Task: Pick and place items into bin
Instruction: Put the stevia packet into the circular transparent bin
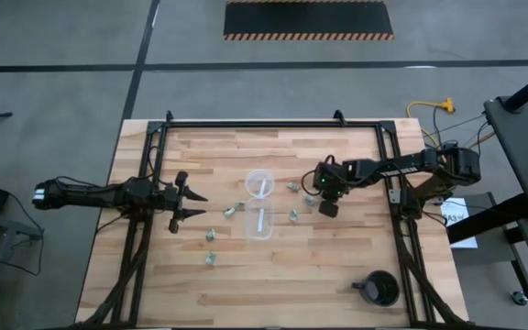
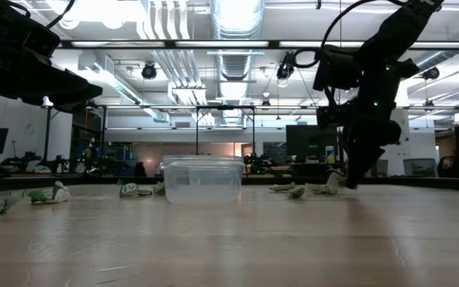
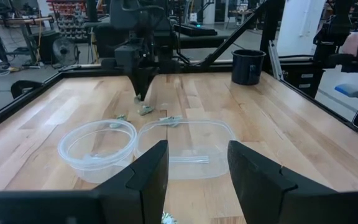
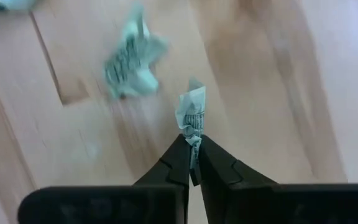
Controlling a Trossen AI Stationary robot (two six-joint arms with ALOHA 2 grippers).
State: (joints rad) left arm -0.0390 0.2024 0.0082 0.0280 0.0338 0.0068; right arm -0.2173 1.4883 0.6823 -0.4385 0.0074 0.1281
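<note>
**Right gripper's got one bit pinched, left is parked partly open**

High view: your right gripper (image 1: 324, 196) sits just right of the round clear bin (image 1: 259, 183), over the table (image 1: 337, 275). The bin touches the clear rectangular container (image 1: 259, 223) below it. Pale green bits are scattered around both: one (image 1: 293, 187) near the right gripper, one (image 1: 293, 215) right of the rectangular container, one (image 1: 230, 212) on its left, two more (image 1: 210, 236) (image 1: 209, 258) lower left. Your left gripper (image 1: 187, 205) waits at the left side, fingers partly open. Black cup (image 1: 379, 288) sits near the lower right corner.

Low view: you see the rectangular container (image 2: 204, 178) dead center, bits (image 2: 50, 194) lying left of it, and the right gripper (image 2: 353, 177) coming down close to the tabletop by more bits (image 2: 295, 190).

Left wrist view: fingers (image 3: 148, 174) partly open, bin (image 3: 98, 148) and rectangular container (image 3: 188, 148) side by side ahead, right gripper (image 3: 140, 94) beyond them.

Right wrist view: your fingertips (image 4: 182, 162) are closed narrow on a crumpled bit (image 4: 192, 118), with another bit (image 4: 131, 62) lying on the wood just beside it.
</note>
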